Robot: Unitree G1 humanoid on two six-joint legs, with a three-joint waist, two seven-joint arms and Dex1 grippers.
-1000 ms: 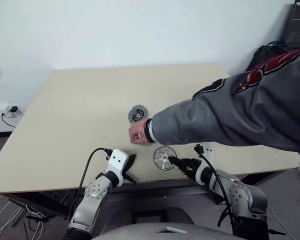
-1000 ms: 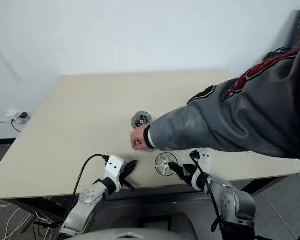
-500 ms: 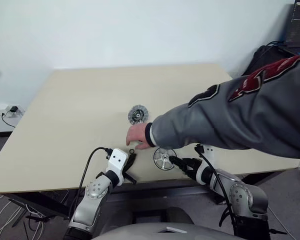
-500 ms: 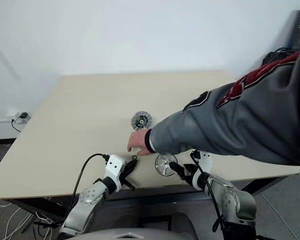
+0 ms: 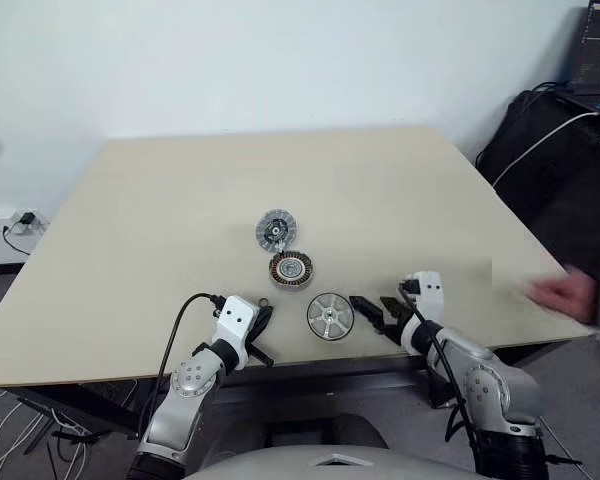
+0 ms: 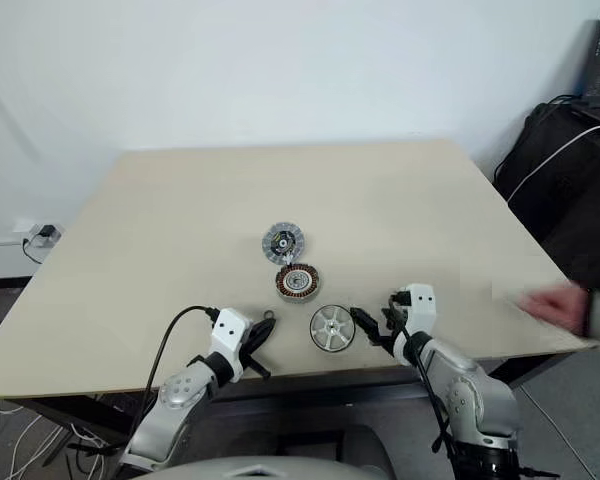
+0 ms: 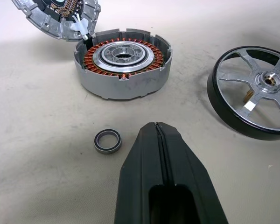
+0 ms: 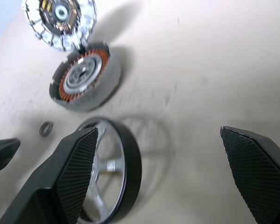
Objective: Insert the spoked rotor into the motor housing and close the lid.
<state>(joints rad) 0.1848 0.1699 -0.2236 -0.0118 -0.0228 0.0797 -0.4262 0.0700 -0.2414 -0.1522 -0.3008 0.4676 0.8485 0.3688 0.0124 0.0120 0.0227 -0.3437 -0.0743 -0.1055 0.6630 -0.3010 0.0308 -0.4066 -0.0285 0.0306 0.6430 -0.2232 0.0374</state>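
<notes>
From the head view, the lid (image 5: 276, 229), motor housing (image 5: 291, 269) and spoked rotor (image 5: 330, 316) lie apart on the table (image 5: 160, 200), probably laid out for assembly. In the left wrist view, the left gripper (image 7: 157, 135) is closed and empty, near a small ring (image 7: 107, 140). In the right wrist view, the right gripper (image 8: 172, 158) stands wide open beside the rotor, likely preparing to grasp it.

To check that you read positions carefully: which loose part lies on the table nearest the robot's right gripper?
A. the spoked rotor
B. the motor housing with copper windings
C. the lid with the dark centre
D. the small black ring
A: the spoked rotor lies just beside the open right gripper, while the motor housing and the lid sit farther up the table.
</notes>
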